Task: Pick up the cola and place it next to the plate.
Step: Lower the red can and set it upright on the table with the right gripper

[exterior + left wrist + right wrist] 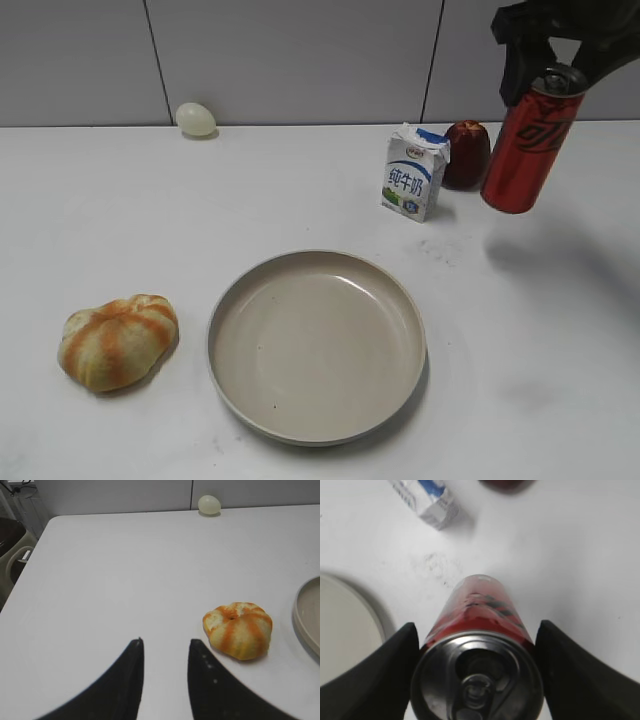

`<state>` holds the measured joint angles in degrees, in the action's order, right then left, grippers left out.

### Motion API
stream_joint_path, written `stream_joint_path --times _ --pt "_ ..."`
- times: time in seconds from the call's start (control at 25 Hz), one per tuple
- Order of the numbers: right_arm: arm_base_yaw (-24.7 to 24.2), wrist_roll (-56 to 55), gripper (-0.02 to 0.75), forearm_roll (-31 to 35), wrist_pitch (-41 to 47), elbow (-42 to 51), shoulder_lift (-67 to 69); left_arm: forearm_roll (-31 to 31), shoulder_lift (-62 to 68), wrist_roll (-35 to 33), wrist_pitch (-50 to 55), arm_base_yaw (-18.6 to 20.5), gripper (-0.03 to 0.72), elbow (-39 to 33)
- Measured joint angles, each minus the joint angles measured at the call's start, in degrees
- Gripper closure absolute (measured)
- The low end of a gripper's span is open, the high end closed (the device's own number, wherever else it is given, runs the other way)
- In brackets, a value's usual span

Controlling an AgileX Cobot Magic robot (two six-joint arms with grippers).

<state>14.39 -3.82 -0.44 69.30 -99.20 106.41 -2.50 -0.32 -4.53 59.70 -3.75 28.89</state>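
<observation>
The cola [528,145] is a tall red can with a silver top, held tilted in the air at the upper right by my right gripper [548,70], whose fingers are shut on its top. In the right wrist view the cola [480,620] fills the space between the jaws of the right gripper [476,645], above bare table. The plate [316,420] is large, round and beige, lying at centre front, left of and below the can; its rim also shows in the right wrist view [370,602] and in the left wrist view [299,615]. My left gripper [165,642] is open and empty over the table.
A white-and-blue milk carton [415,172] and a dark red apple [466,154] stand behind the plate, just left of the can. An orange-striped bun [117,340] lies left of the plate. A pale egg [196,119] sits at the back wall.
</observation>
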Motion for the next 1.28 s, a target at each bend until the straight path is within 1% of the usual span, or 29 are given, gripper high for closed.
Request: stream_joint_path --times 0.12,0.24,0.32,0.48,0.56,0.72,0.84,0.96,1.28 --pt "2.3 -0.9 0.188 0.0 -1.7 7.3 -4.1 0.0 0.0 0.0 0.0 0.0 0.451 0.0" --pt "5.6 -2.0 0.188 -0.1 -6.9 16.0 -8.4 0.0 0.0 0.0 0.0 0.0 0.451 0.0" --pt "8.7 -2.3 0.188 -0.3 -9.8 21.2 -10.1 0.0 0.0 0.0 0.0 0.0 0.451 0.0" --pt "13.3 -5.4 0.188 -1.9 -13.7 28.4 -10.6 0.0 0.0 0.0 0.0 0.0 0.451 0.0" --pt "14.0 -6.8 0.188 -2.0 -16.5 30.8 -10.6 0.0 0.0 0.0 0.0 0.0 0.451 0.0" --pt "14.0 -7.8 0.188 -2.1 -19.0 33.2 -10.6 0.0 0.0 0.0 0.0 0.0 0.451 0.0" --pt "14.0 -7.9 0.188 -0.3 -19.8 33.3 -10.6 0.0 0.0 0.0 0.0 0.0 0.451 0.0" --pt "14.0 -7.9 0.188 1.3 -20.0 33.3 -10.6 0.0 0.0 0.0 0.0 0.0 0.451 0.0" --pt "14.0 -7.9 0.188 1.2 -19.5 33.4 -10.6 0.0 0.0 0.0 0.0 0.0 0.451 0.0"
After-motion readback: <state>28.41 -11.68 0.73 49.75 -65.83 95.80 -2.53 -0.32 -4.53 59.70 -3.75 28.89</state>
